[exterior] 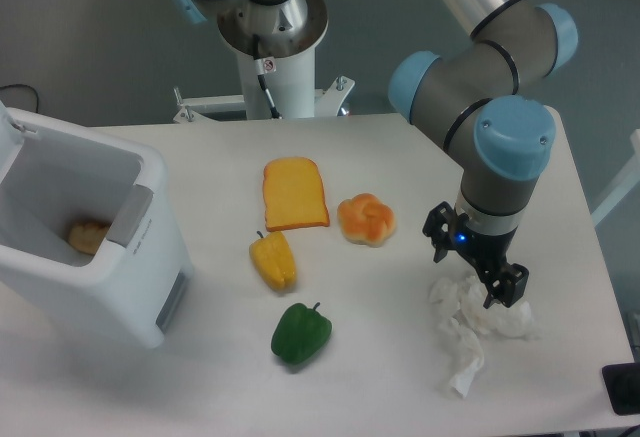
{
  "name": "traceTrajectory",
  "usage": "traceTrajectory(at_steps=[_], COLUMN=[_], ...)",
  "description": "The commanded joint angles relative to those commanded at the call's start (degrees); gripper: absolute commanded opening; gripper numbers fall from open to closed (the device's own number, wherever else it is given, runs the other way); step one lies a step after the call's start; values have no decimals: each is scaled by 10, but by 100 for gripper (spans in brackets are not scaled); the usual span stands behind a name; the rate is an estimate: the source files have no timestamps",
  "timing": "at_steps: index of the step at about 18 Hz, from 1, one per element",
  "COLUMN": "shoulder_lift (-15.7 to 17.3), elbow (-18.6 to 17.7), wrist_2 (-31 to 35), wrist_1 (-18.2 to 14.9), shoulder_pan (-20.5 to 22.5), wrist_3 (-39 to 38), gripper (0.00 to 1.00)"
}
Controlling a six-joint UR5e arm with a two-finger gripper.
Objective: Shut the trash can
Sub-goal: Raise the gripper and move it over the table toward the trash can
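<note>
The gripper [479,266] hangs at the right side of the table [400,377], pointing down, directly above a crumpled tissue [470,329]. Its two fingers stand apart and nothing is seen between them, so it is judged open and empty; whether the fingertips touch the tissue cannot be told. Left of the gripper lie a small bun [367,219], a toast slice [294,193], a yellow pepper [273,260] and a green pepper [301,333], all apart from one another and all between the gripper and the bin. The bin [95,257] sits at the far left edge of the table, well apart from the gripper. It is open: the cavity is exposed and holds a small brownish item [88,236], and the lid [12,137] stands raised at the bin's upper left, mostly cut off by the frame edge. A grey tab [131,215] sits on the front rim facing the peppers. The bin appears to be rigid moulded plastic, smooth and likely slippery to metal fingers, and light enough that a sideways push could slide or tip it. The lid is judged thin, stiff and free on its hinge, so no grasp should be needed: contact the lid's back face near its free edge and push it over and down toward the tab, finishing with a downward press so the force loads the bin into the table.
</note>
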Motion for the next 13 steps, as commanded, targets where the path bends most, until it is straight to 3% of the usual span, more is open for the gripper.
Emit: traceTrajectory(at_steps=[4, 10, 13], shoulder_lift=[4, 44, 75], elbow=[-6, -95, -112], wrist_2=[0, -4, -3], wrist_1=[1, 25, 25], shoulder_pan=[-3, -8, -9], wrist_3=[0, -20, -38], gripper=[100, 100, 100])
